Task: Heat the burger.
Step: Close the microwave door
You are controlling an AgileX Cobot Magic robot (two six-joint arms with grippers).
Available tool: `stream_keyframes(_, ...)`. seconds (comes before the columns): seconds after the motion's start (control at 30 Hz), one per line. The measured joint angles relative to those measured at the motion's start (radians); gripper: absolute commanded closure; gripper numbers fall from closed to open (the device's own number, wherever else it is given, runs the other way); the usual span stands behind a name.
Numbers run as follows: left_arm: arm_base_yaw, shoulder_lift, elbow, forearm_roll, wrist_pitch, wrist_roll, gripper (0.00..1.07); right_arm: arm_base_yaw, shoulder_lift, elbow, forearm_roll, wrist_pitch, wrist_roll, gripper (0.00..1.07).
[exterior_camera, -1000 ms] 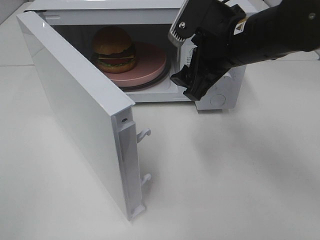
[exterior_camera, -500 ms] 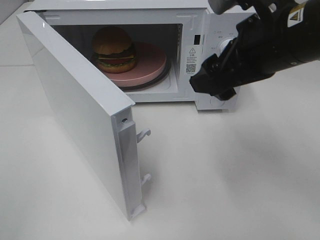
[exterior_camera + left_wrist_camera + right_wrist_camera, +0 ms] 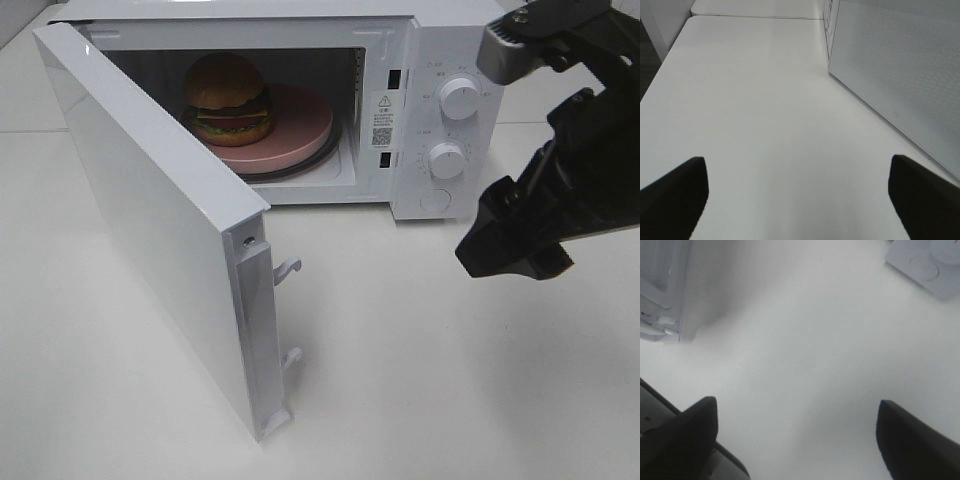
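So, starting at the left: the left gripper (image 3: 797,200) is only caught by its own wrist camera. Its two dark fingertips (image 3: 672,192) are seen spread wide with just bare white table (image 3: 755,100) between them, so it's counted as open and nothing is gripped. The mesh-patterned outer face of the microwave door (image 3: 900,70) is seen near it in that view. From the high camera, the door (image 3: 150,210) is swung wide open toward the front left, and two little latch hooks (image 3: 288,268) are shown sticking out of its free edge. Behind it the microwave (image 3: 250,8) cavity is exposed. The burger (image 3: 228,98) is found inside, sat upright on the left part of the pink plate (image 3: 305,125), which is laid flat on the dark turntable ring (image 3: 332,150). Further right, the control panel is fitted with two white knobs (image 3: 459,98), one above the other, and a round button (image 3: 436,201) is placed under them. Rightmost, the right gripper (image 3: 518,262) is seen over the table, off to the right of the microwave's front corner and apart from it. In its wrist view the jaws are spread wide over plain tabletop, with nothing clamped. The door's lower corner and the panel's button are also caught in that shot.
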Motion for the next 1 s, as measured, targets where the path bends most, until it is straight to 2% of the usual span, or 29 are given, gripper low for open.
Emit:
stream_keyframes(0.17,0.0,0.0,0.0,0.0,0.0,0.0,0.17,0.0,-0.047,0.005,-0.005,0.063,0.031,0.31)
stream_keyframes(0.37,0.0,0.0,0.0,0.0,0.0,0.0,0.17,-0.001,-0.195,0.106,-0.056,0.085,0.102,0.31)
stream_keyframes(0.53,0.0,0.0,0.0,0.0,0.0,0.0,0.17,-0.061,-0.272,0.163,-0.066,0.098,0.137,0.31)
stream_keyframes(0.6,0.0,0.0,0.0,0.0,0.0,0.0,0.17,-0.167,-0.36,0.205,-0.076,0.101,0.161,0.31)
stream_keyframes(0.73,0.0,0.0,0.0,0.0,0.0,0.0,0.17,-0.225,-0.442,0.223,-0.08,0.101,0.176,0.31)
stream_keyframes(1.0,0.0,0.0,0.0,0.0,0.0,0.0,0.17,-0.417,-0.728,0.297,-0.081,0.098,0.179,0.31)
